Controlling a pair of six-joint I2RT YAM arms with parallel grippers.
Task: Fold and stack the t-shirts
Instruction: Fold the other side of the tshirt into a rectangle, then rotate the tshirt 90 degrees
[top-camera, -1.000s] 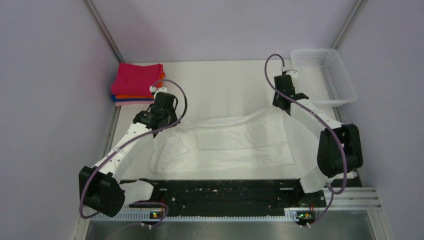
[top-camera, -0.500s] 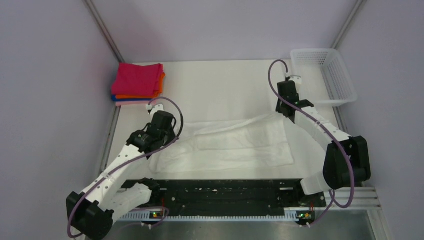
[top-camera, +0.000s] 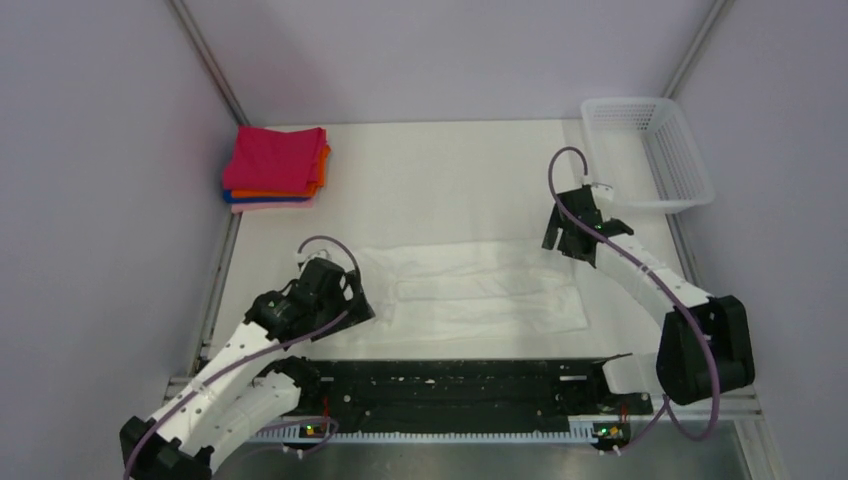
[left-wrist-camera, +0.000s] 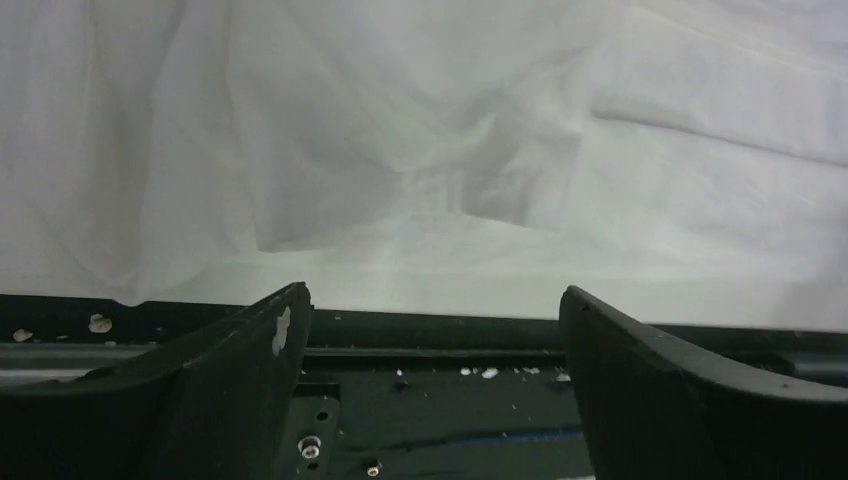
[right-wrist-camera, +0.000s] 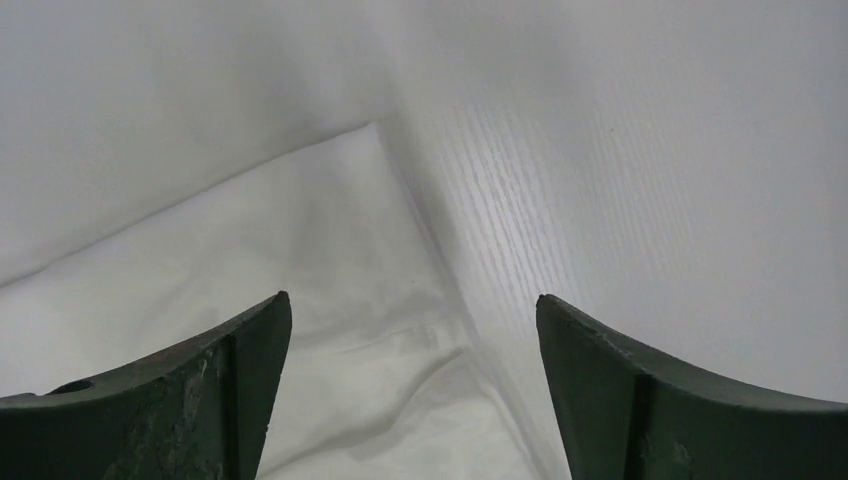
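Top cam: I count one white t-shirt lying flat along the front of the bench. There's one stack of four folded shirts in the far left corner, magenta on top, then orange, blue, pink. One mesh basket far right. The left gripper is at the shirt's left end, the right gripper at its right end

Left wrist: both fingers spread wide, nothing between them, shirt just ahead

Right wrist: fingers spread too, empty, over the shirt's corner and bare bench
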